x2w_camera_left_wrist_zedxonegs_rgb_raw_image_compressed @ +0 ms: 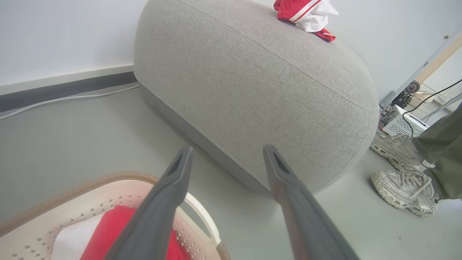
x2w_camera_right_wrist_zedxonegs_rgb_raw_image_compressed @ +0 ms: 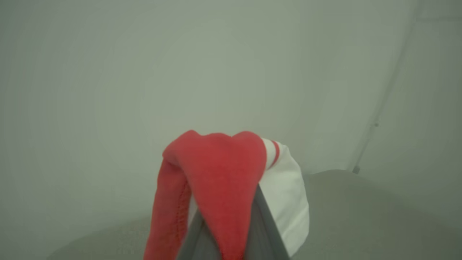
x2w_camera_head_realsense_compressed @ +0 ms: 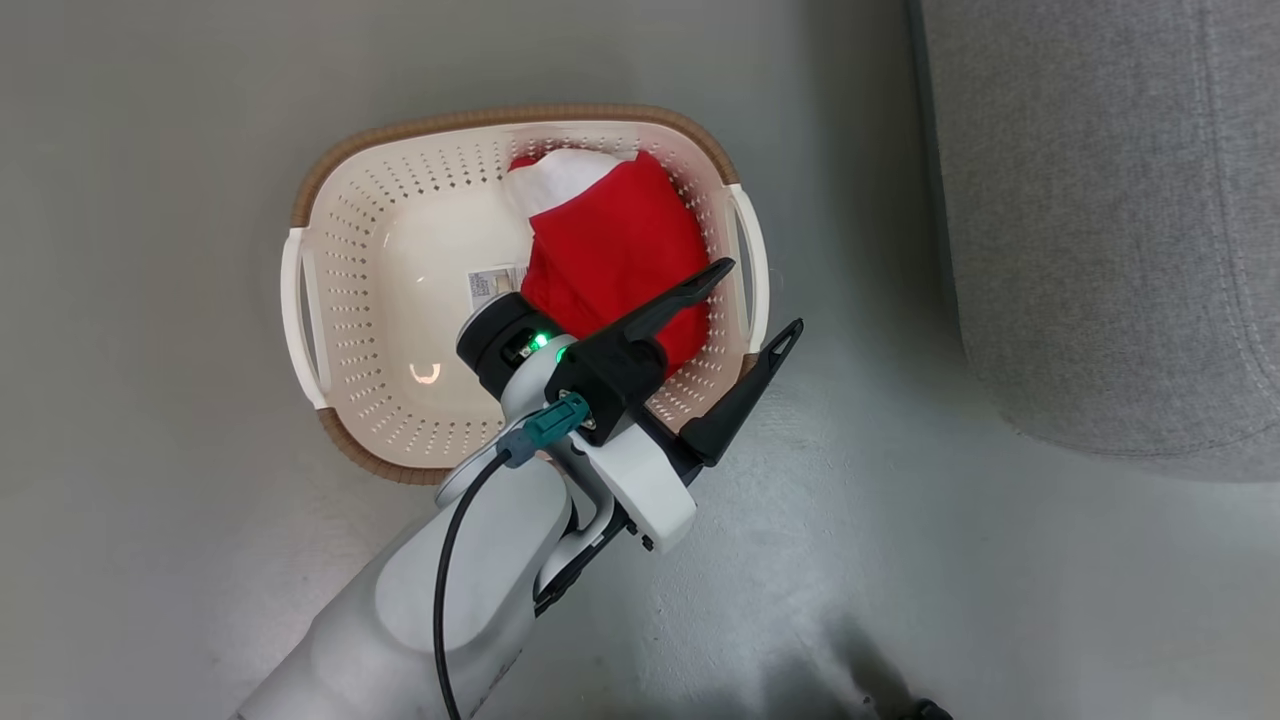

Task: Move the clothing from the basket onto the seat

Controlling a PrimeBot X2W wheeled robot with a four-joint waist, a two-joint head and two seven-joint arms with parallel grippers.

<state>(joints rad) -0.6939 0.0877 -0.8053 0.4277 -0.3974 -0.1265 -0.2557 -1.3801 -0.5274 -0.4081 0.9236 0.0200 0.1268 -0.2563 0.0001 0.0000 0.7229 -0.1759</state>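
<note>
Reaching in from the lower left of the head view, the pale left forearm [x2w_camera_head_realsense_compressed: 440,600] angles up and to the right. Its wrist is over the near edge of the cream perforated plastic laundry basket with brown woven-look rim [x2w_camera_head_realsense_compressed: 345,300]. On the left gripper [x2w_camera_head_realsense_compressed: 764,295] the two long dark fingers are spread wide and hold nothing.

One finger hangs over the red fabric garment with a white patch [x2w_camera_head_realsense_compressed: 615,250]. The other sits outside the rim, past the white side handle [x2w_camera_head_realsense_compressed: 752,255], above the grey floor [x2w_camera_head_realsense_compressed: 150,450]. Contact with the cloth cannot be told.

That garment lies bunched in the basket's right half, against the wall, beside a paper label [x2w_camera_head_realsense_compressed: 492,283] on the bottom.

Left wrist view: the fingers point toward the large grey fabric-upholstered sofa with rounded edges [x2w_camera_left_wrist_zedxonegs_rgb_raw_image_compressed: 252,90], and the basket is low at left. A second red garment with white stripes [x2w_camera_left_wrist_zedxonegs_rgb_raw_image_compressed: 306,12] lies crumpled on the sofa's top. A person's pale lace-up shoes [x2w_camera_left_wrist_zedxonegs_rgb_raw_image_compressed: 400,187] and an olive trouser leg [x2w_camera_left_wrist_zedxonegs_rgb_raw_image_compressed: 444,151] stand on the floor by the sofa's end.

Right wrist view: the right gripper [x2w_camera_right_wrist_zedxonegs_rgb_raw_image_compressed: 227,216] has its fingers pressed together, clamped on red cloth with white and a red stripe. By its look this is that striped garment. The cloth drapes over the tips and hangs down both sides, with blurred grey upholstery beneath.
</note>
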